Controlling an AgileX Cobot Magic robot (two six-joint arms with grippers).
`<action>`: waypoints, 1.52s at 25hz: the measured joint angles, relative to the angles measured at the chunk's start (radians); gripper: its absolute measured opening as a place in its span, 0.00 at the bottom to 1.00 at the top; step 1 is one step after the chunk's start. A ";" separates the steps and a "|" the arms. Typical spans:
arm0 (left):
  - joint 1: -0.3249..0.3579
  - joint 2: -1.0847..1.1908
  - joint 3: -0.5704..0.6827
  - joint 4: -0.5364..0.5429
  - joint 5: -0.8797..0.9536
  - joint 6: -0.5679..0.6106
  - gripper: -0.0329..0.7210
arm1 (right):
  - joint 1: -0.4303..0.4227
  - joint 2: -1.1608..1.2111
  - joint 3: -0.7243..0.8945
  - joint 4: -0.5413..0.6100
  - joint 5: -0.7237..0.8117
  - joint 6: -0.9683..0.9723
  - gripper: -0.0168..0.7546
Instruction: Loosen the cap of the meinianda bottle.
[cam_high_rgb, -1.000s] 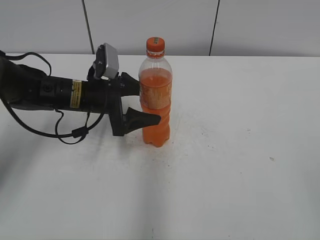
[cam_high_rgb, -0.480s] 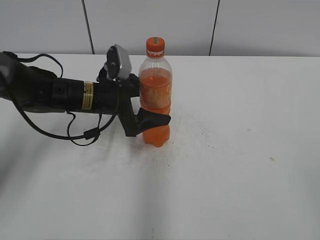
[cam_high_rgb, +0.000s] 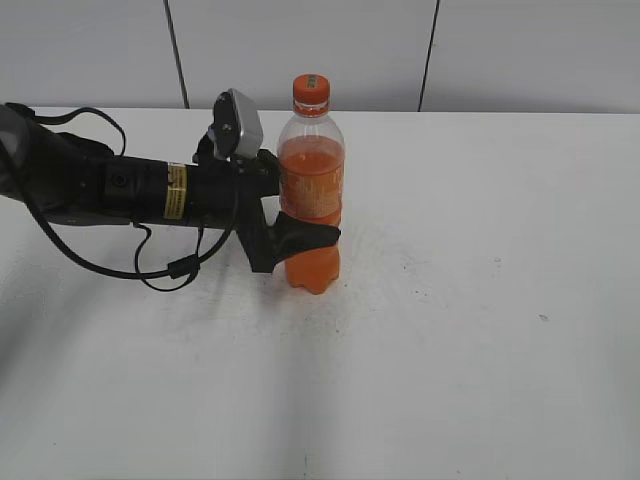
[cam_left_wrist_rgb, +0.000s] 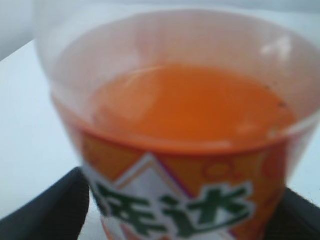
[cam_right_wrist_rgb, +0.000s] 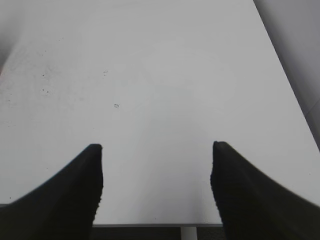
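Note:
The meinianda bottle (cam_high_rgb: 311, 200) stands upright on the white table, with orange drink and an orange-and-pale label. Its orange cap (cam_high_rgb: 311, 92) sits on top, untouched. My left gripper (cam_high_rgb: 303, 210) reaches in from the left and is closing on the bottle at the ribbed waist, below the label. In the left wrist view the bottle (cam_left_wrist_rgb: 190, 115) fills the frame, with the black fingers of the left gripper (cam_left_wrist_rgb: 185, 220) at both its sides; the cap is out of that view. My right gripper (cam_right_wrist_rgb: 156, 165) is open and empty over bare table and does not show in the exterior view.
The white table (cam_high_rgb: 480, 330) stretches right and forward of the bottle. A grey panelled wall (cam_high_rgb: 500, 50) runs behind it. The left arm's cable (cam_high_rgb: 150, 268) loops on the table at the left. The right wrist view shows the table's edge (cam_right_wrist_rgb: 150, 224) just below the fingers.
My left gripper moved right, up to the bottle, and its fingers started to close around the bottle's waist. The bottle stayed upright in place.

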 joint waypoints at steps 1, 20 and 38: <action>0.000 0.000 0.000 0.000 0.000 0.000 0.77 | 0.000 0.000 0.000 0.000 0.000 0.000 0.68; -0.002 0.000 0.000 0.003 -0.004 -0.001 0.62 | 0.000 0.072 -0.059 0.000 0.019 0.029 0.68; -0.002 0.000 0.000 0.003 -0.004 -0.001 0.62 | 0.000 0.772 -0.392 0.000 0.131 0.087 0.64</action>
